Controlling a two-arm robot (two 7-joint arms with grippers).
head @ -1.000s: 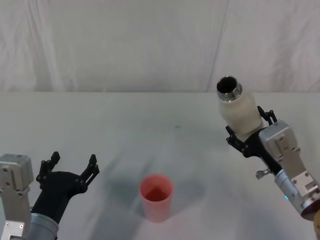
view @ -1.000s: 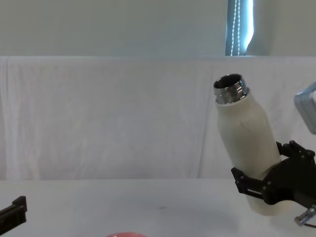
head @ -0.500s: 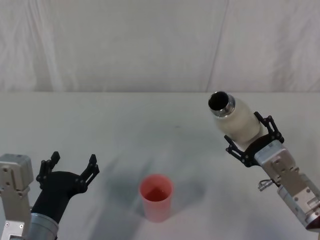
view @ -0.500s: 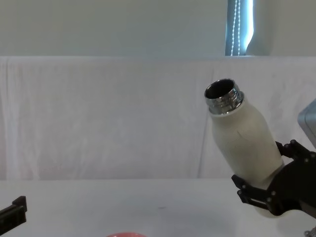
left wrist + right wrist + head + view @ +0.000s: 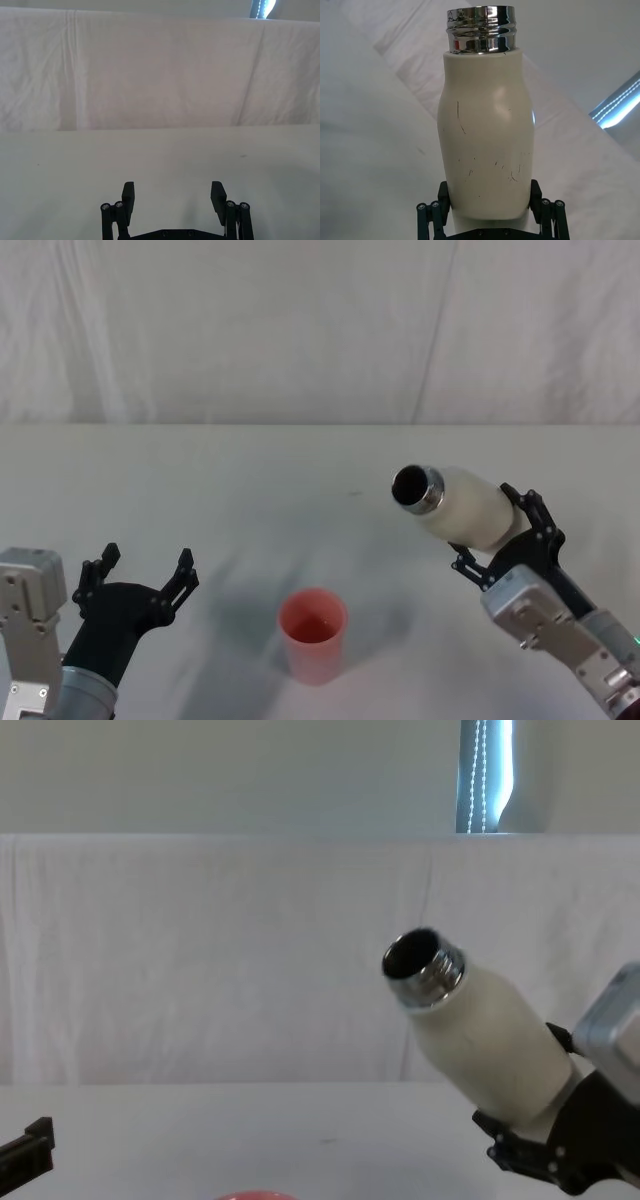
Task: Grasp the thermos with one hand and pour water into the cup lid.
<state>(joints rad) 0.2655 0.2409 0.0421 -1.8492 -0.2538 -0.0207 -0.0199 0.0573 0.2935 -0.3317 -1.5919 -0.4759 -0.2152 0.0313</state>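
The left end effector is idling with fingers spread above the tabletop, the cup lid standing to its right. Further right, the right end effector is gripping the thermos by its base, tilting it leftward, mouth short of the cup. Pouring is yet to start; next comes carrying the mouth over the cup and tipping further.

right gripper: raised above table at right, wrist angled inward to the left, jaws clamped round base of tilted bottle | left gripper: low at near left, fingers spread wide, holding nothing
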